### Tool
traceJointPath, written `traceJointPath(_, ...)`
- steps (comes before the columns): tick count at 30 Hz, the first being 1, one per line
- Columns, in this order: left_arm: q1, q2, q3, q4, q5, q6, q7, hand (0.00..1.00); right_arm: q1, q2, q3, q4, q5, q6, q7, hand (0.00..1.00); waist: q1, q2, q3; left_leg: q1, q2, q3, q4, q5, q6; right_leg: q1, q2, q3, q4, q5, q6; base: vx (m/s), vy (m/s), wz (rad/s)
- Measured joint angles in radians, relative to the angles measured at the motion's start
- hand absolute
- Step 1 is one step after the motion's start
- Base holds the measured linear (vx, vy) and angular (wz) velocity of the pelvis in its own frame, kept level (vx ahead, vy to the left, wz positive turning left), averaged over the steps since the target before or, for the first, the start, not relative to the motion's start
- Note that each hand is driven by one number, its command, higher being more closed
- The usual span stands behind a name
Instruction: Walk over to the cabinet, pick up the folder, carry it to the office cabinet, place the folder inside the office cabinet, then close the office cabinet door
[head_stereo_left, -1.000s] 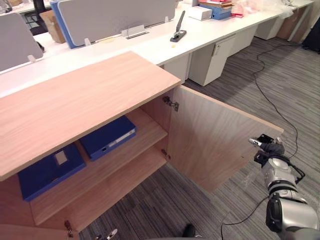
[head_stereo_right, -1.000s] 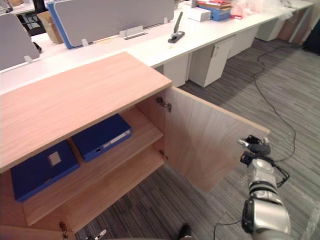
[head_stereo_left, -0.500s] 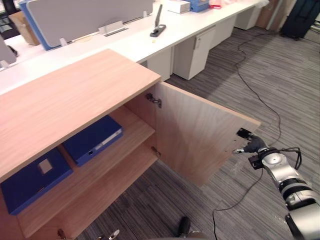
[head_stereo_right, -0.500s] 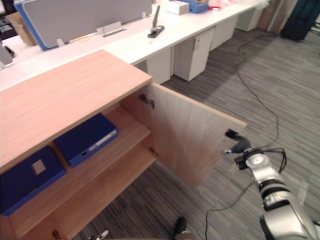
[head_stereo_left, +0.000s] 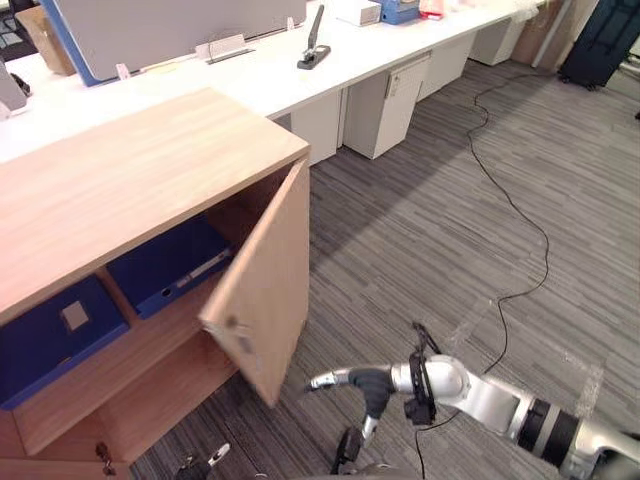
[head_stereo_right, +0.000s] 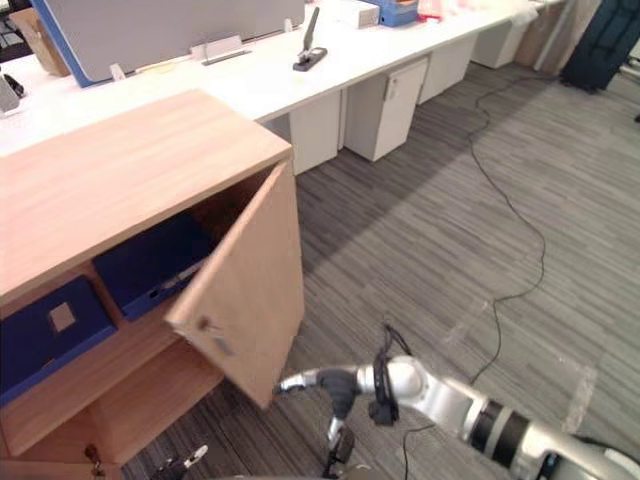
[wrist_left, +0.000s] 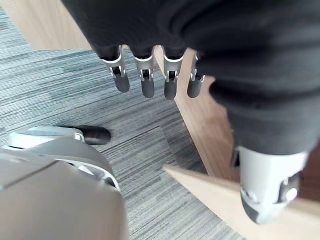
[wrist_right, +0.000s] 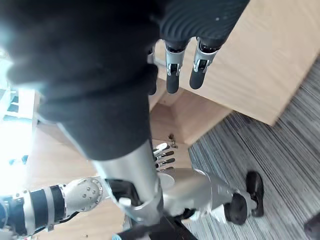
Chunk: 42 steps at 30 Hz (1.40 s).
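The wooden office cabinet (head_stereo_left: 130, 170) stands at the left, its door (head_stereo_left: 270, 280) swung about halfway in. Two blue folders lie on its upper shelf, one (head_stereo_left: 165, 265) partly behind the door and one (head_stereo_left: 45, 335) further left. My right hand (head_stereo_left: 350, 381) is low, just outside the door's bottom corner, open, with straight fingers (wrist_right: 172, 70) pointing at the door's outer face. Whether they touch the wood I cannot tell. My left hand (wrist_left: 145, 75) hangs open beside the cabinet's front, holding nothing.
A long white desk (head_stereo_left: 250, 85) with a grey partition (head_stereo_left: 170, 25) and a black desk tool (head_stereo_left: 313, 45) runs behind the cabinet. White drawer units (head_stereo_left: 385, 105) stand under it. Grey striped carpet (head_stereo_left: 480, 200) stretches open to the right.
The cabinet door has swung from wide open to about half shut. My right hand has moved left and down, following the door's outer face. The camera has shifted as well.
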Motion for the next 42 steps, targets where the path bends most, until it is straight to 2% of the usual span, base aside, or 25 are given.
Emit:
traceJointPath(3,0.001,-0.001,0.029,-0.001,-0.059,0.005,0.001,0.0,0.093,0.001,-0.008,0.092,-0.111,0.004,0.026,0.0,0.003,-0.02,-0.009,-0.001,-0.017,-0.009,-0.002,0.002,0.006,0.003,-0.017,-0.002,0.004,0.007,-0.006,0.06,0.073,0.07)
traceJointPath(10,-0.011,-0.01,0.052,-0.027,-0.117,0.006,-0.001,0.0,0.223,0.021,-0.025,0.286,-0.252,0.0,0.081,0.0,0.009,-0.021,-0.003,0.0,-0.063,-0.054,-0.002,0.001,0.025,0.016,-0.077,-0.036,0.03,0.017,-0.003,0.05,0.119,0.21)
traceJointPath(15,-0.011,-0.029,-0.091,-0.065,-0.113,0.001,0.002,0.0,0.335,0.151,-0.283,0.523,-0.285,-0.065,0.091,0.0,0.007,-0.027,-0.001,-0.009,-0.143,-0.307,-0.023,0.025,0.084,0.023,-0.278,-0.177,0.351,-0.143,0.046,0.04,0.175,1.41)
traceJointPath(16,-0.013,-0.023,-0.114,-0.066,-0.107,0.0,0.004,0.0,0.353,0.175,-0.332,0.553,-0.287,-0.079,0.092,0.0,0.002,-0.028,-0.001,-0.016,-0.155,-0.355,-0.023,0.03,0.094,0.027,-0.295,-0.155,0.376,-0.145,0.045,0.04,0.111,2.11)
traceJointPath(17,-0.013,-0.012,-0.153,-0.074,-0.087,-0.002,0.011,0.0,0.391,0.232,-0.456,0.634,-0.287,-0.118,0.098,0.0,-0.012,-0.031,0.0,-0.032,-0.173,-0.448,-0.021,0.034,0.099,0.035,-0.312,-0.059,0.414,-0.148,0.041,0.03,0.072,2.29)
traceJointPath(18,-0.016,0.0,-0.174,-0.084,-0.069,-0.005,0.016,0.0,0.433,0.328,-0.646,0.752,-0.278,-0.142,0.109,0.0,-0.026,-0.044,0.0,-0.045,-0.188,-0.545,-0.017,0.046,0.105,0.036,-0.293,0.12,0.435,-0.206,0.041,0.05,0.006,2.62)
traceJointPath(19,-0.021,0.01,-0.182,-0.083,-0.058,-0.007,0.023,0.0,0.468,0.411,-0.83,0.866,-0.257,-0.139,0.107,0.0,-0.038,-0.063,-0.007,-0.068,-0.204,-0.619,-0.009,0.052,0.102,0.045,-0.251,0.282,0.434,-0.273,0.066,0.06,-0.067,2.14)
traceJointPath(20,-0.027,0.014,-0.185,-0.082,-0.051,-0.006,0.027,0.0,0.465,0.478,-0.989,0.954,-0.233,-0.101,0.012,0.0,-0.043,-0.069,-0.004,-0.082,-0.21,-0.66,-0.004,0.055,0.093,0.045,-0.223,0.388,0.426,-0.298,0.098,0.07,-0.141,1.84)
traceJointPath(21,-0.039,0.013,-0.197,-0.077,-0.042,-0.001,0.044,0.0,0.4,0.578,-1.268,1.133,-0.121,0.009,-0.27,0.0,-0.047,-0.064,0.0,-0.119,-0.228,-0.727,0.01,0.067,0.09,0.033,-0.172,0.527,0.388,-0.313,0.126,0.06,-0.175,1.74)
traceJointPath(22,-0.052,0.006,-0.2,-0.078,-0.042,0.005,0.054,0.0,0.361,0.604,-1.341,1.226,-0.045,0.075,-0.432,0.0,-0.051,-0.06,0.005,-0.144,-0.255,-0.784,0.015,0.084,0.067,0.043,-0.165,0.588,0.329,-0.313,0.129,0.04,-0.192,1.78)
traceJointPath(23,-0.062,-0.005,-0.199,-0.078,-0.042,0.007,0.055,0.0,0.358,0.621,-1.351,1.262,-0.028,0.111,-0.488,0.0,-0.054,-0.06,0.008,-0.156,-0.276,-0.821,0.021,0.089,0.059,0.072,-0.18,0.558,0.31,-0.338,0.171,0.07,-0.211,1.49)
traceJointPath(25,-0.067,-0.058,-0.182,-0.083,-0.032,0.008,0.053,0.0,0.371,0.658,-1.363,1.268,-0.038,0.158,-0.518,0.0,-0.042,-0.001,0.014,-0.165,-0.254,-0.858,0.006,0.099,0.05,0.098,-0.174,0.46,0.307,-0.354,0.159,0.1,-0.192,1.23)
traceJointPath(27,-0.06,-0.089,-0.164,-0.086,-0.026,0.008,0.046,0.0,0.387,0.688,-1.362,1.227,-0.065,0.175,-0.518,0.0,-0.037,0.032,0.015,-0.172,-0.229,-0.855,-0.003,0.118,0.03,0.133,-0.158,0.382,0.305,-0.368,0.145,0.12,-0.214,1.11)
traceJointPath(30,-0.05,-0.085,-0.172,-0.133,-0.03,0.007,0.028,0.0,0.401,0.716,-1.337,1.183,-0.076,0.177,-0.522,0.0,-0.026,0.012,0.03,-0.212,-0.223,-0.848,-0.004,0.162,0.018,0.156,-0.128,0.28,0.303,-0.383,0.127,0.07,-0.194,0.97)
traceJointPath(32,-0.054,-0.085,-0.182,-0.191,-0.031,0.003,0.025,0.0,0.385,0.731,-1.336,1.163,-0.076,0.177,-0.526,0.0,-0.027,-0.005,0.055,-0.261,-0.222,-0.765,-0.019,0.231,0.047,0.151,-0.136,0.199,0.307,-0.383,0.121,-0.01,-0.104,1.25)
traceJointPath(33,-0.056,-0.085,-0.188,-0.219,-0.033,0.001,0.023,0.0,0.374,0.738,-1.337,1.158,-0.074,0.175,-0.529,0.0,-0.032,-0.025,0.067,-0.296,-0.207,-0.574,-0.003,0.215,0.111,0.145,-0.142,0.131,0.308,-0.382,0.109,-0.05,-0.035,1.35)
traceJointPath(34,-0.064,-0.085,-0.191,-0.228,-0.037,0.001,0.023,0.0,0.369,0.74,-1.337,1.153,-0.074,0.172,-0.531,0.0,-0.036,-0.019,0.069,-0.322,-0.187,-0.435,0.049,0.183,0.123,0.146,-0.143,0.102,0.313,-0.382,0.107,-0.02,-0.009,1.21)
traceJointPath(35,-0.071,-0.088,-0.201,-0.248,-0.039,0.001,0.023,0.0,0.362,0.741,-1.338,1.14,-0.074,0.169,-0.533,0.0,-0.038,-0.017,0.084,-0.369,-0.127,-0.225,0.163,0.117,0.149,0.148,-0.147,0.064,0.327,-0.383,0.104,-0.02,-0.01,1.17)
traceJointPath(36,-0.07,-0.089,-0.236,-0.275,-0.038,0.0,0.02,0.0,0.359,0.741,-1.346,1.124,-0.075,0.168,-0.54,0.0,-0.033,-0.01,0.096,-0.404,-0.029,0.005,0.333,0.059,0.175,0.165,-0.156,0.015,0.352,-0.393,0.097,0.01,0.012,1.04)
traceJointPath(37,-0.066,-0.091,-0.256,-0.279,-0.038,-0.001,0.019,0.0,0.358,0.738,-1.354,1.121,-0.075,0.169,-0.545,0.0,-0.031,-0.002,0.096,-0.404,-0.007,0.063,0.378,0.057,0.174,0.172,-0.157,-0.006,0.367,-0.4,0.102,0.04,0.059,1.06)
traceJointPath(38,-0.065,-0.091,-0.294,-0.278,-0.038,-0.003,0.017,0.0,0.353,0.733,-1.361,1.121,-0.073,0.169,-0.549,0.0,-0.039,0.012,0.095,-0.411,-0.025,0.086,0.377,0.056,0.174,0.172,-0.162,-0.006,0.384,-0.417,0.101,0.05,0.17,1.44)
traceJointPath(39,-0.069,-0.088,-0.348,-0.276,-0.038,-0.009,0.009,0.0,0.343,0.734,-1.365,1.131,-0.068,0.17,-0.555,0.0,-0.048,0.002,0.093,-0.41,-0.108,0.035,0.273,0.081,0.177,0.172,-0.183,-0.001,0.355,-0.454,0.1,0.03,0.18,1.61)
traceJointPath(40,-0.074,-0.087,-0.359,-0.276,-0.039,-0.009,0.009,0.0,0.336,0.736,-1.366,1.14,-0.063,0.17,-0.557,0.0,-0.052,-0.01,0.089,-0.398,-0.144,0.022,0.211,0.114,0.184,0.17,-0.198,-0.009,0.336,-0.448,0.096,0.0,0.232,1.56)
traceJointPath(41,-0.076,-0.086,-0.357,-0.278,-0.045,-0.012,0.008,0.0,0.31,0.744,-1.392,1.158,-0.048,0.167,-0.562,0.0,-0.049,-0.018,0.092,-0.398,-0.163,0.05,0.244,0.064,0.195,0.179,-0.229,-0.051,0.306,-0.409,0.137,0.06,0.175,0.86)
traceJointPath(42,-0.071,-0.083,-0.348,-0.26,-0.049,-0.008,0.006,0.0,0.298,0.741,-1.411,1.158,-0.032,0.163,-0.563,0.0,-0.045,0.006,0.089,-0.375,-0.162,0.029,0.279,0.001,0.183,0.203,-0.22,-0.058,0.303,-0.397,0.152,0.11,0.163,0.68)
